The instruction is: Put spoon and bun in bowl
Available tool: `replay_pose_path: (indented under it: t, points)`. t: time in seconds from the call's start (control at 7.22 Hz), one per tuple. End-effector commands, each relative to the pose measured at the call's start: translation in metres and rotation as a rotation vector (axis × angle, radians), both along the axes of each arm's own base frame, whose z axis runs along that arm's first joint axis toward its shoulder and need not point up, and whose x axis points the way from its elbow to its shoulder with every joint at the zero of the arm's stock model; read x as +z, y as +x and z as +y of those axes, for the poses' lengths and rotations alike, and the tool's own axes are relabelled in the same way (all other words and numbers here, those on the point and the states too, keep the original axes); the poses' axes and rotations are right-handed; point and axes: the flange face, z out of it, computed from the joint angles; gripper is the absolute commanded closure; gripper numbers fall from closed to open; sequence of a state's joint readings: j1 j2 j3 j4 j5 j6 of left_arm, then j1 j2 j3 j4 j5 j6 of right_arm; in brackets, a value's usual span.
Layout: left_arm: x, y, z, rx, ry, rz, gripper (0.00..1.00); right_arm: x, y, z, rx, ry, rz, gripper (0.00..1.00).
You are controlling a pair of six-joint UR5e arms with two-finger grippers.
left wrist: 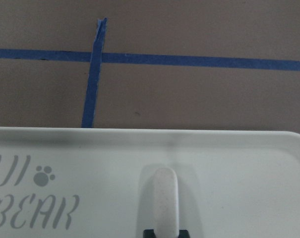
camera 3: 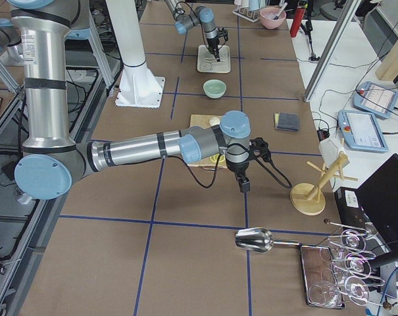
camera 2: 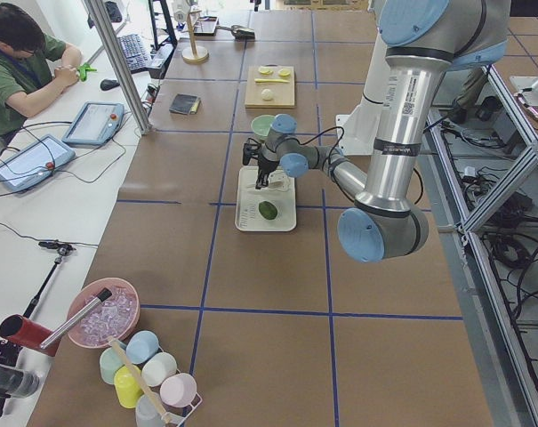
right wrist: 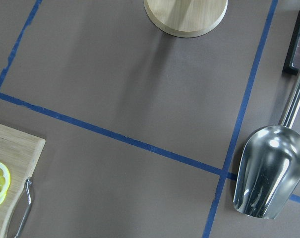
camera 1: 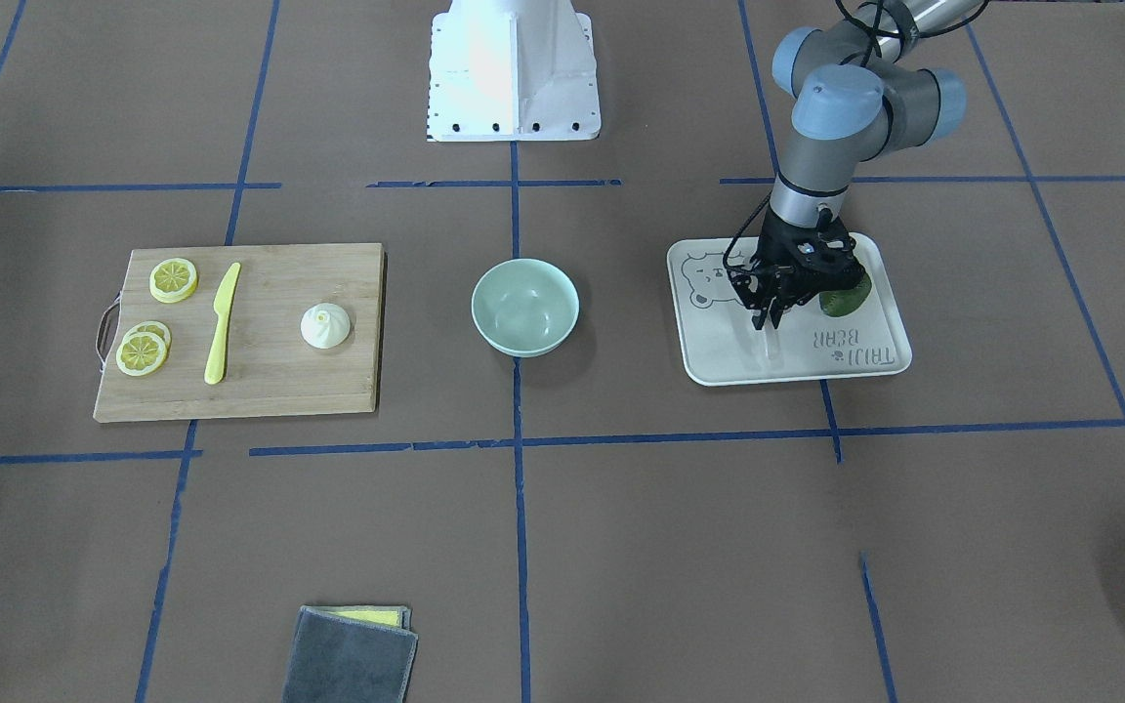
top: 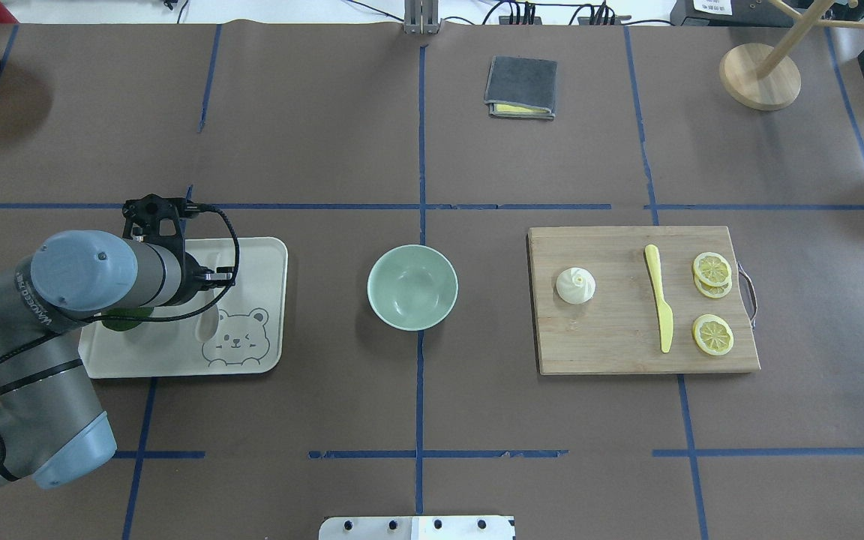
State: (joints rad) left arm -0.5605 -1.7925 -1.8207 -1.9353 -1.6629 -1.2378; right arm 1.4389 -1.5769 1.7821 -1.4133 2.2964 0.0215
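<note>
The pale spoon lies crosswise on the bear tray; it also shows in the front view. My left gripper points down onto the tray, and its black fingertips press both sides of the spoon's handle. The mint-green bowl stands empty at the table's centre, also in the overhead view. The white pleated bun sits on the wooden cutting board. My right gripper hangs over bare table beyond the board; I cannot tell whether it is open or shut.
A yellow plastic knife and lemon slices share the board. A green item lies on the tray beside my left gripper. A grey cloth, a wooden stand and a metal scoop are on the far side.
</note>
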Motion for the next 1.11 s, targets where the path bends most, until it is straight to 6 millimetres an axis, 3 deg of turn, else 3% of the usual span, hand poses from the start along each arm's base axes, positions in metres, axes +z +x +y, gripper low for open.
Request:
replay_pose_path:
  t: [0.0, 0.28, 0.69, 0.83, 0.97]
  points:
    - [-0.07, 0.014, -0.006, -0.057, -0.081, 0.002, 1.0, -0.001, 0.0, 0.0, 0.0, 0.001, 0.0, 0.0]
    - [-0.146, 0.048, -0.022, -0.215, -0.254, 0.036, 1.0, -0.001, 0.0, 0.0, 0.0, 0.001, 0.0, 0.0]
    - [-0.237, 0.139, -0.033, -0.358, -0.384, 0.093, 1.0, -0.002, 0.0, 0.0, 0.001, 0.003, -0.001, 0.0]
    - [-0.253, 0.162, -0.027, -0.362, -0.402, 0.097, 1.0, -0.002, 0.0, 0.0, 0.001, 0.003, -0.001, 0.0]
    - [-0.247, 0.173, -0.02, -0.359, -0.393, 0.079, 1.0, -0.002, 0.0, 0.0, 0.002, 0.002, -0.001, 0.0]
